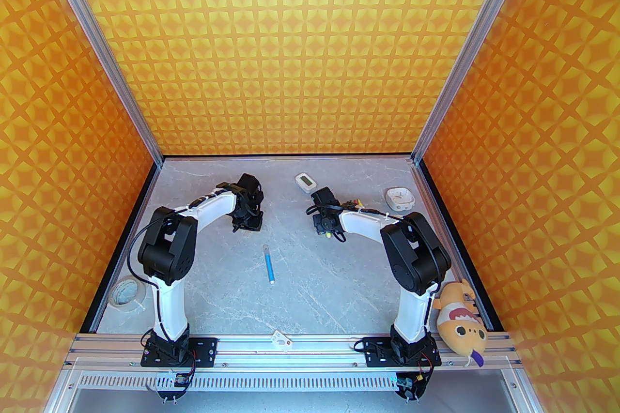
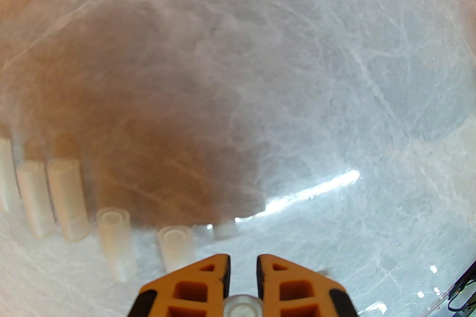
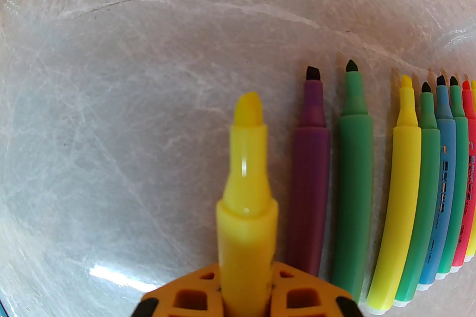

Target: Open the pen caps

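Note:
My right gripper [image 3: 247,271] is shut on a yellow pen [image 3: 247,193] whose bare tip points away over the table. Beside it on the right lies a row of several uncapped pens, among them a purple one [image 3: 308,178] and a green one [image 3: 353,178]. My left gripper [image 2: 242,267] is shut on a pale pen cap [image 2: 241,306] held just above the table. Several loose pen caps [image 2: 67,196] lie in a row to its left. From above, the left gripper [image 1: 244,222] and right gripper [image 1: 327,232] hang apart, and a blue pen [image 1: 268,265] lies between them, nearer the front.
A small digital timer [image 1: 305,182] and a white clock [image 1: 399,199] sit near the back. A tape roll [image 1: 125,292] lies at the front left, a plush toy [image 1: 460,321] at the front right, and a white tag [image 1: 281,339] on the front rail.

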